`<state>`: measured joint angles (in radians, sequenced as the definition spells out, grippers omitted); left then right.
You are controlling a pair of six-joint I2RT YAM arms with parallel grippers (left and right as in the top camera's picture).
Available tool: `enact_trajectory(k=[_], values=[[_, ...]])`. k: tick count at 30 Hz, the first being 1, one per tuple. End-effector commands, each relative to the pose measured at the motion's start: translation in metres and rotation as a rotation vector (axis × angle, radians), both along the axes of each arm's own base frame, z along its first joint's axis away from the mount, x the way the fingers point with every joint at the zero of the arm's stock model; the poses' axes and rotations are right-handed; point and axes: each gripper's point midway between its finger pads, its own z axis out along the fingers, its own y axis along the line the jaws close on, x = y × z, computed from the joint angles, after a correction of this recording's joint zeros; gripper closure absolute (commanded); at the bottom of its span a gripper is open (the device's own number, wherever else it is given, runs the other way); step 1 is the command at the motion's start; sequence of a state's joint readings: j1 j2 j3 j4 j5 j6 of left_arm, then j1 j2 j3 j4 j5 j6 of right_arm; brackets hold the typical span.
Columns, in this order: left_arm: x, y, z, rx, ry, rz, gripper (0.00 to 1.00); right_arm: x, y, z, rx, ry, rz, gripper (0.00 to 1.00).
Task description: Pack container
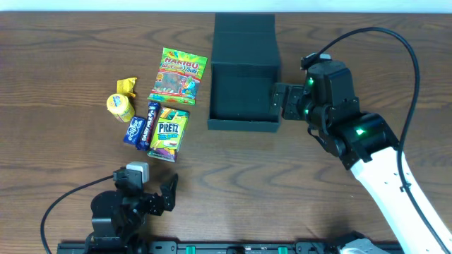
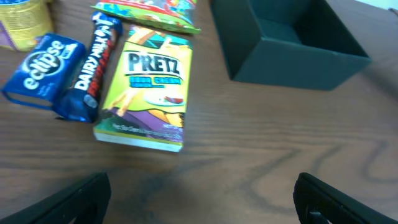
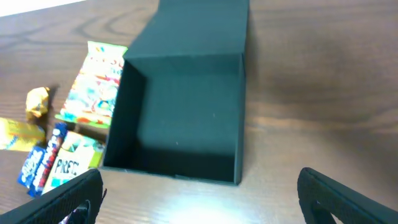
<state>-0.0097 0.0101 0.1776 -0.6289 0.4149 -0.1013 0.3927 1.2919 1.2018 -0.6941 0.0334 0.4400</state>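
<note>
The box (image 1: 242, 125) sat open, empty, on the worktop (image 1: 70, 42) beside the snacks (image 1: 178, 74). The right claw (image 1: 280, 102), by its wall, and left claw (image 2: 202, 202) gaped wide, holding nothing. Stiff, probably light: pinch a wall.

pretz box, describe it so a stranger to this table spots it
Find the open matte black square box mid-table; snacks lie to its left in the overhead view. The flat green and yellow cardboard Pretz box is lowest of them, below the colourful Haribo gummy bag. Unlike the slim blue Dairy Milk bar beside it, it is a broad carton lettered PRETZ.
</note>
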Motion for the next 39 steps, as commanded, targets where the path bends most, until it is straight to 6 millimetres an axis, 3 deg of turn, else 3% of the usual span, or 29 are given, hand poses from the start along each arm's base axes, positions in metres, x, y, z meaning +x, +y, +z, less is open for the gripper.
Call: enact_trajectory(k=[1, 6, 12, 17, 20, 24, 29, 32, 39], values=[[0.002, 0.005, -0.003, 0.022, -0.004, 0.026, 0.05, -0.004, 0.0, 0.001, -0.016, 0.008, 0.009, 0.01], [0.016, -0.006, 0.035, -0.072, -0.146, -0.002, 0.05, -0.036, -0.012, 0.006, -0.068, 0.042, 0.061, 0.02], [0.025, -0.006, 0.076, -0.115, -0.276, 0.01, 0.05, -0.067, -0.025, 0.049, -0.082, -0.098, 0.118, 0.01], [0.036, 0.0, 0.105, -0.057, -0.297, 0.025, 0.05, -0.102, -0.05, 0.066, -0.114, -0.146, 0.084, 0.01], [0.053, 0.001, 0.12, 0.024, -0.261, 0.001, 0.05, -0.124, -0.068, 0.072, -0.138, -0.164, 0.05, 0.01], [0.092, 0.001, 0.136, 0.03, -0.145, 0.0, 0.05, -0.154, -0.08, 0.069, -0.144, -0.149, 0.052, 0.01], [0.139, 0.001, 0.146, 0.097, -0.063, -0.038, 0.05, -0.182, -0.092, 0.056, -0.167, -0.087, 0.057, 0.01], [0.169, 0.002, 0.139, 0.14, 0.046, -0.064, 0.05, -0.199, -0.1, 0.05, -0.166, -0.06, 0.04, 0.01], [0.212, 0.002, 0.118, 0.14, 0.154, -0.068, 0.05, -0.221, -0.118, 0.053, -0.149, -0.106, -0.032, 0.01]])
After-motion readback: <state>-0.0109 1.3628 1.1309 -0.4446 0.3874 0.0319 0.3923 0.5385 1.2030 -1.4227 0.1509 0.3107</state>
